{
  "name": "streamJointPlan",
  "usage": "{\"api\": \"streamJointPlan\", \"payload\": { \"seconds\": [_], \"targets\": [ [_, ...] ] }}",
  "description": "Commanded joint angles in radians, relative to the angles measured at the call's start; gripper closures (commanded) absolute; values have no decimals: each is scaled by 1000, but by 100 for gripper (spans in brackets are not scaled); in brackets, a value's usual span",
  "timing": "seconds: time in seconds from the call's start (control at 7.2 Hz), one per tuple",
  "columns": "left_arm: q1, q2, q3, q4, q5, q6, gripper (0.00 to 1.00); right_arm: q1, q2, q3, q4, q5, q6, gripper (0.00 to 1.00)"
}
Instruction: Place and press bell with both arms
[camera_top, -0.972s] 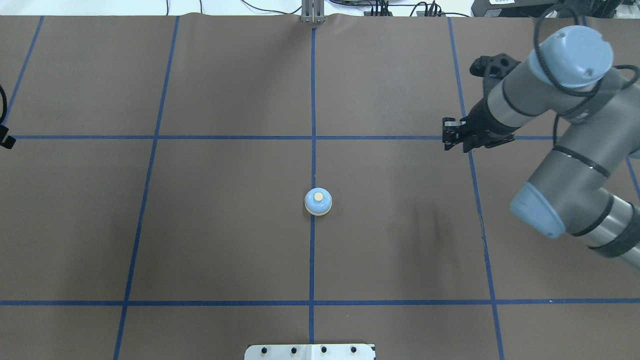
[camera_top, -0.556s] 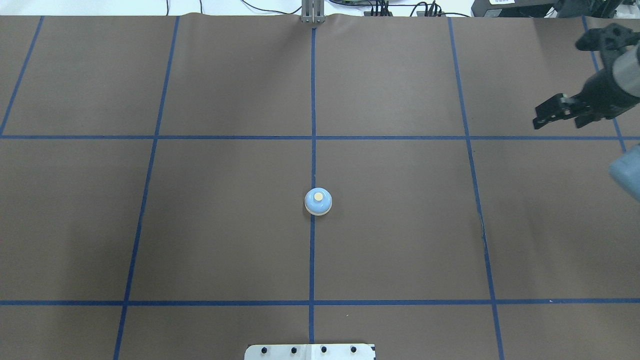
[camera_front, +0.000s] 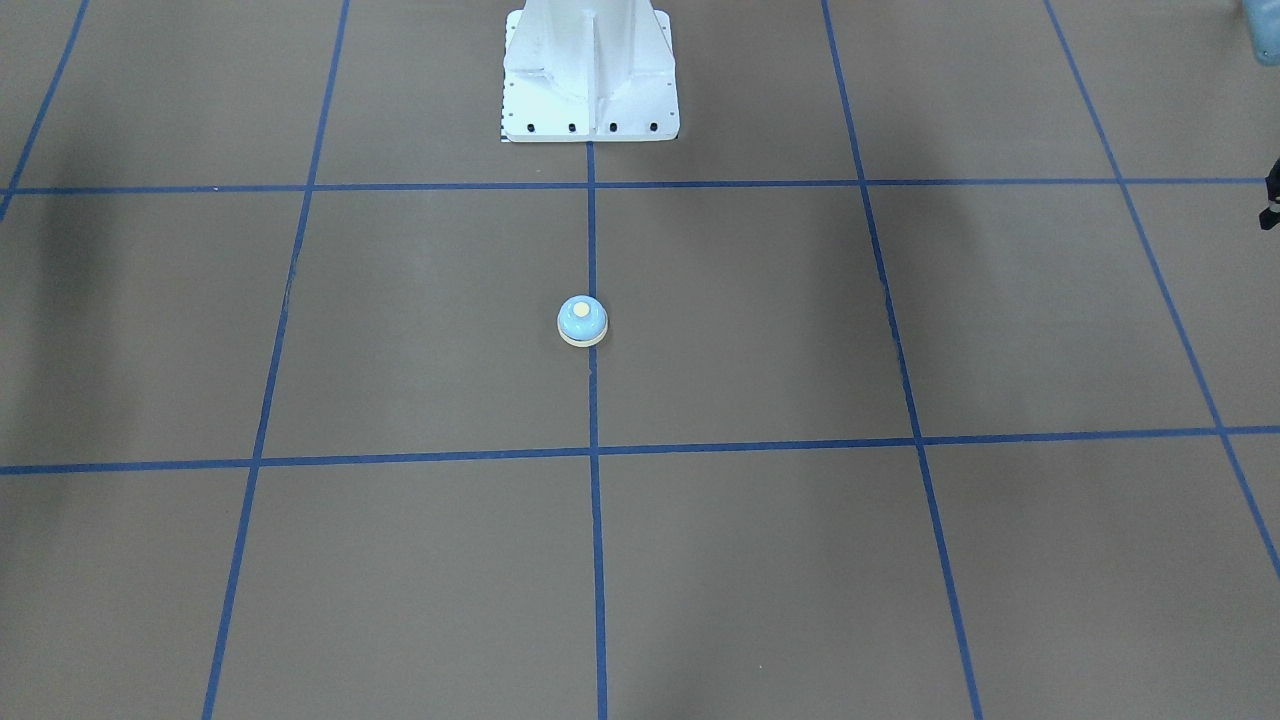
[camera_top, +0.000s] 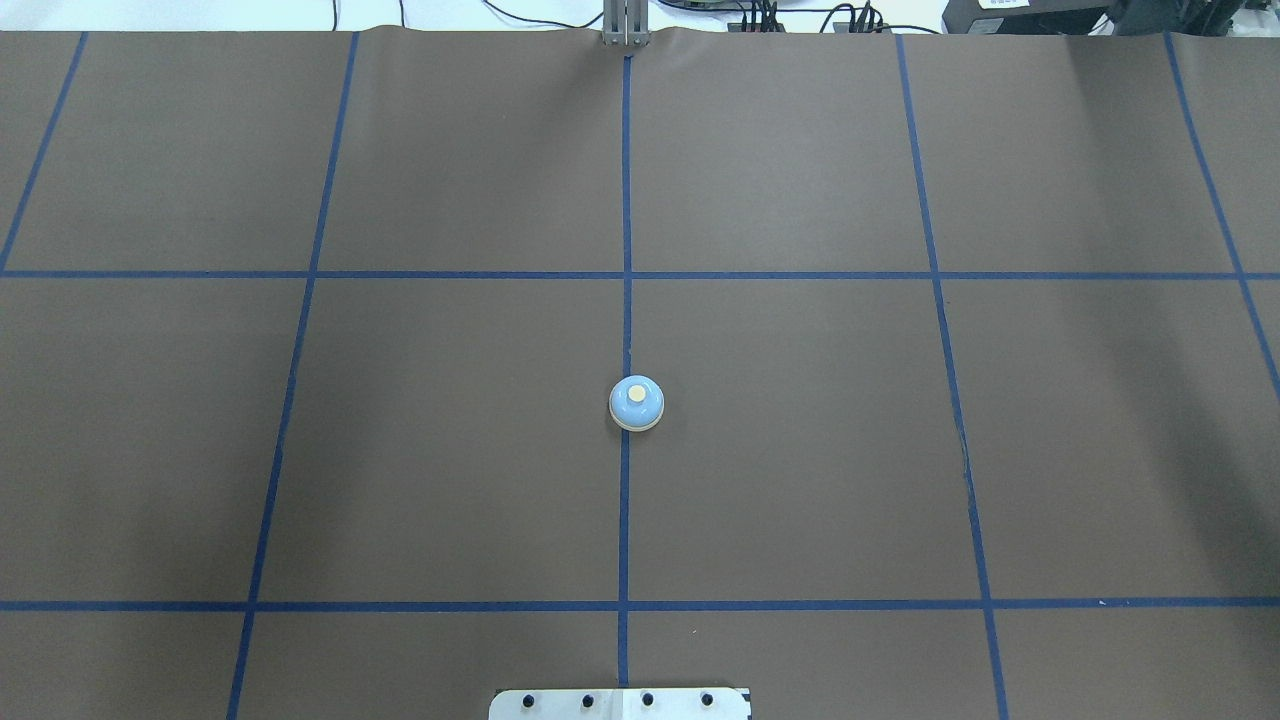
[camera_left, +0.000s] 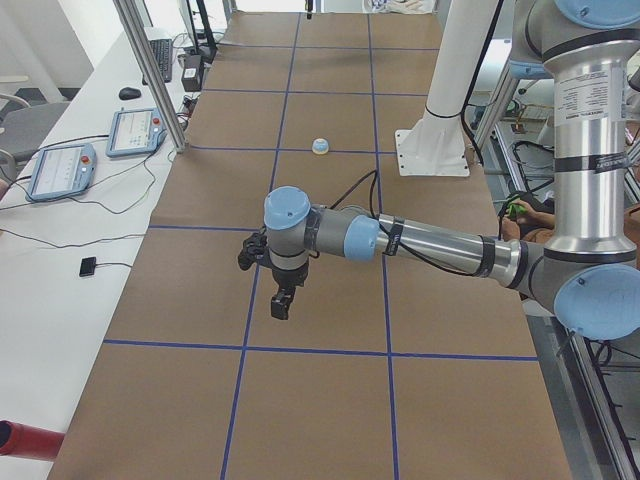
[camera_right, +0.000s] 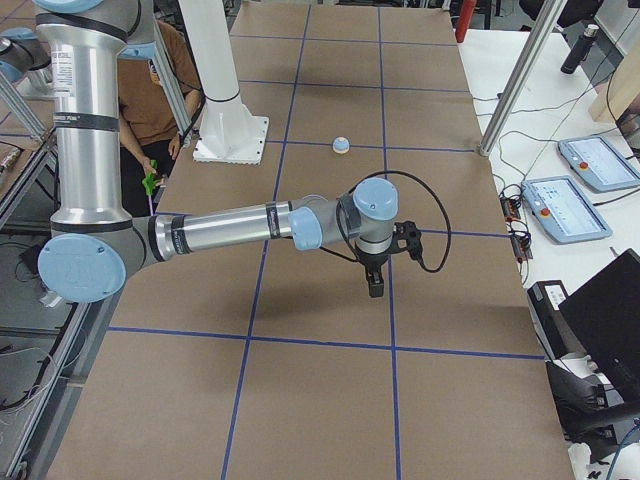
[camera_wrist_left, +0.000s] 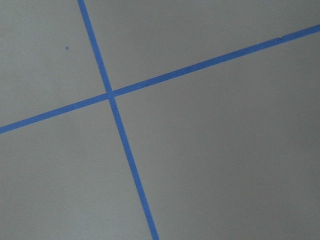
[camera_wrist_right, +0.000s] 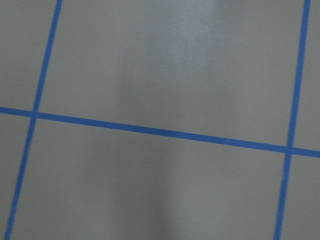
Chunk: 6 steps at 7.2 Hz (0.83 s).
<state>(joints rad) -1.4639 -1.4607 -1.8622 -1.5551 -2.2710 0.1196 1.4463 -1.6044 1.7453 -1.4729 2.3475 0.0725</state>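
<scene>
The light-blue bell (camera_top: 636, 403) with its cream button stands alone on the centre tape line of the brown table, also seen from the front (camera_front: 582, 321), the left (camera_left: 320, 147) and the right (camera_right: 341, 146). Both arms are stretched high over the table's ends, far from the bell. My left gripper (camera_left: 283, 300) points down over the left end; only a sliver shows at the front view's right edge. My right gripper (camera_right: 375, 285) points down over the right end. I cannot tell whether either is open or shut. The wrist views show only bare table and blue tape.
The white bolted pedestal (camera_front: 590, 80) stands behind the bell on the robot's side. Blue tape lines grid the table. Control tablets (camera_left: 60, 170) and cables lie beyond the far edge, by metal posts. A person (camera_right: 150, 90) sits behind the robot.
My right arm has swung away to the right and left the overhead view. The sliver of my left gripper at that view's left edge is gone too. The bell has not moved.
</scene>
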Motion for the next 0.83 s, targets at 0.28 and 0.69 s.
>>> {"api": "streamJointPlan", "payload": {
  "seconds": [0.28,0.69],
  "targets": [
    [-18,-1,8,0,-24,9,0,84,-67,-11,9,18,-105,0],
    [-18,0,8,0,-24,9,0,98,-112,51,9,15,-106,0]
  ]
}}
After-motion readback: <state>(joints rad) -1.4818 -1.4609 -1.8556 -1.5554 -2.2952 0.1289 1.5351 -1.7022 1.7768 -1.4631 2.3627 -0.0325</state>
